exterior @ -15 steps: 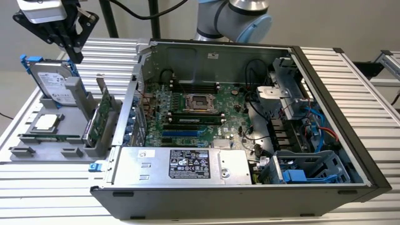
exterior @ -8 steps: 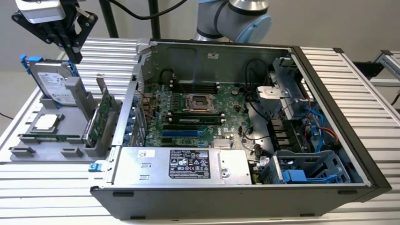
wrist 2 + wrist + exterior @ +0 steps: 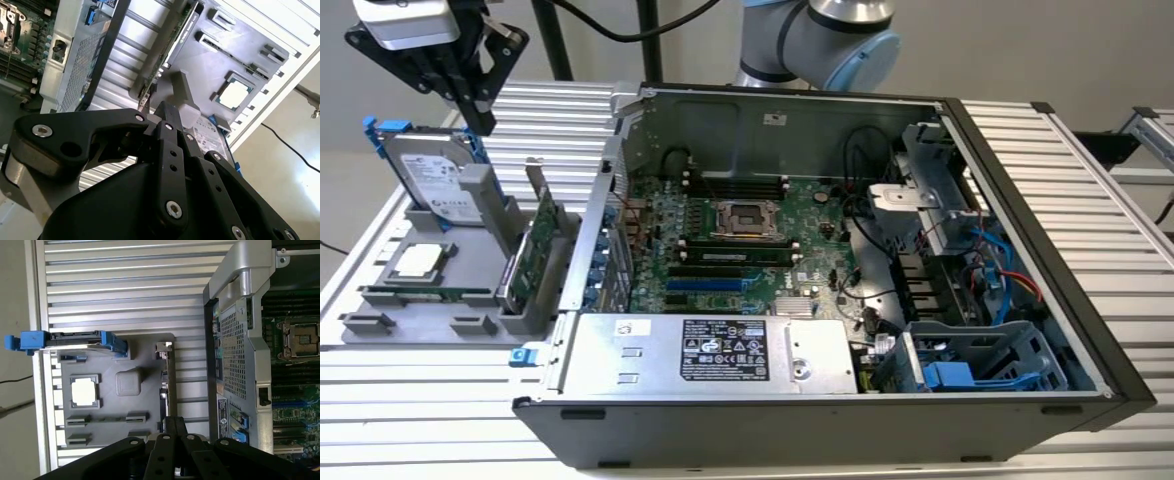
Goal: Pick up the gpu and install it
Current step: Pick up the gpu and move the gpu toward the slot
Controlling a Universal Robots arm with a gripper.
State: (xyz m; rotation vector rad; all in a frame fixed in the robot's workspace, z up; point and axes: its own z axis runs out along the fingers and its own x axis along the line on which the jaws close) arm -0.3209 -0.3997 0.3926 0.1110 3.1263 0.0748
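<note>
Standing beside the bench, I see the gripper (image 3: pixel 478 118) hanging high over the grey parts tray (image 3: pixel 414 330) at the exterior view's left, its black fingers pointing down above the hard drive (image 3: pixel 434 180) with blue rails. Its jaws are pressed together with nothing between them — in the first wrist view the two fingers run side by side with barely a seam.

The gpu (image 3: pixel 531 255) sits on edge in its holder on that tray, green board showing and silver bracket rising at one end. It stands just beside the outer wall of the open computer case (image 3: pixel 720 440). It is apart from the gripper and untouched, as far as I can judge. On the tray with it lie a square processor chip (image 3: pixel 420 262) and a long thin memory stick (image 3: pixel 427 293).

Inside the case the motherboard (image 3: pixel 734 250) lies exposed, and the row of expansion slots (image 3: pixel 707 283) on it looks vacant — no card stands in them.

So by my reckoning the task is barely begun: the arm is over the tray, but the card is not gripped, not lifted and not seated in the board. Both halves of the job, the pick and the install, are left to do
</note>
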